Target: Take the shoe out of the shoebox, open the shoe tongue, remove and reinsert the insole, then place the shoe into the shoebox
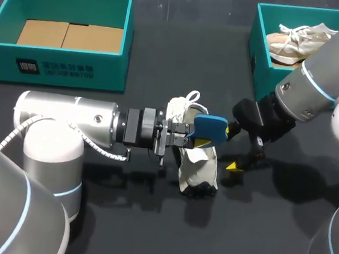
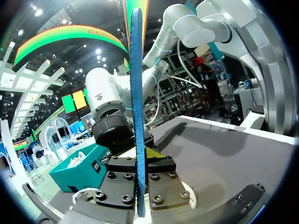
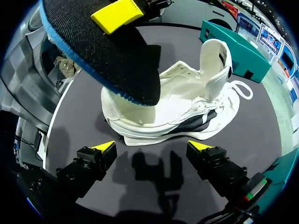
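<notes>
**Insole out of the shoe, held over it for reinsertion**

A dark counter (image 1: 147, 228) fills the head view. My left arm enters from 9 o'clock and my right arm from 3 o'clock, and they meet near the centre. There are 2 teal shoeboxes at the far edge. The shoebox at 10 o'clock (image 1: 66, 67) shows only cardboard inside. The shoebox at 2 o'clock (image 1: 259, 48) holds a beige shoe (image 1: 297, 40).

The white shoe (image 1: 197, 166) rests on the counter at the centre, outside both boxes, with its tongue lifted off the opening. The blue insole (image 1: 212, 128) hangs just above it.

The left end effector (image 1: 196, 136) is clenched on the insole, 1 finger on each face. In the left wrist view the insole stands edge-on between them. The right end effector (image 1: 245, 159) is released and holds nothing. It sits low at 3 o'clock of the shoe, near it but not touching.

The insole looks ready to go back in. This would likely go best with the right end effector pinning the shoe or holding its tongue back. The left could then tip the insole's toe end into the opening first and slide it flat, so it does not buckle.
</notes>
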